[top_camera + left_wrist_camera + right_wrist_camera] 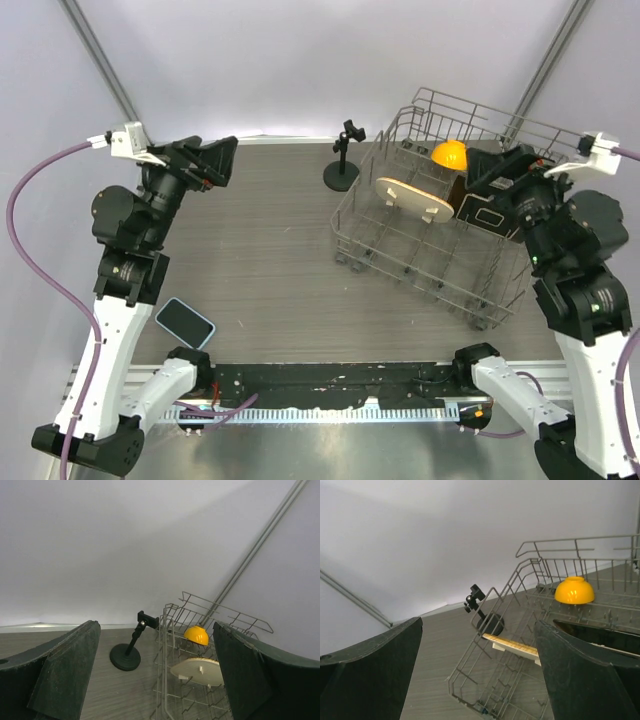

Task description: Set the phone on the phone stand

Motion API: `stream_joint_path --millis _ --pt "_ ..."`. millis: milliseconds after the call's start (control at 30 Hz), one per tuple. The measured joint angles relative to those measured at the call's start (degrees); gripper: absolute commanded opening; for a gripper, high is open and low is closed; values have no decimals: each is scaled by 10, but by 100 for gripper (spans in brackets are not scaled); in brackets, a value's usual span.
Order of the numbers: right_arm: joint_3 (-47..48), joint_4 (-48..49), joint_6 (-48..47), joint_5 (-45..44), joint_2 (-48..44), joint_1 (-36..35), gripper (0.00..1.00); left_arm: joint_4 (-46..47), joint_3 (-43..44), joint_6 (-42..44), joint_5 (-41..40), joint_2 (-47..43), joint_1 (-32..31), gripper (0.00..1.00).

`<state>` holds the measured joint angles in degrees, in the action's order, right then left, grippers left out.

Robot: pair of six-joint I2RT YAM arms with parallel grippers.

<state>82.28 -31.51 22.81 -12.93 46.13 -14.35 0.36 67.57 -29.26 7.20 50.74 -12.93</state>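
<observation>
The phone, dark screen with a light blue edge, lies flat on the table at the near left, beside the left arm's lower link. The black phone stand stands upright at the back centre, just left of the wire rack; it also shows in the left wrist view and the right wrist view. My left gripper is raised at the back left, open and empty, far from the phone. My right gripper is raised over the rack's right end, open and empty.
A wire dish rack fills the right half of the table. It holds an orange bowl, a cream oval board and a dark rectangular board with a white outline. A black rail runs along the near edge.
</observation>
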Motion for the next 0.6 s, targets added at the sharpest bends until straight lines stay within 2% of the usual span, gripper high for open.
stream_joint_path --millis 333,467,600 --pt "-104 121 61 63 58 -3 99 3 0 0 -1 9 -2 100" --pt "-120 198 79 71 128 -30 99 1 0 0 -1 27 -2 100" --pt "-102 249 84 68 245 -78 99 -1 0 -3 -1 51 -2 100"
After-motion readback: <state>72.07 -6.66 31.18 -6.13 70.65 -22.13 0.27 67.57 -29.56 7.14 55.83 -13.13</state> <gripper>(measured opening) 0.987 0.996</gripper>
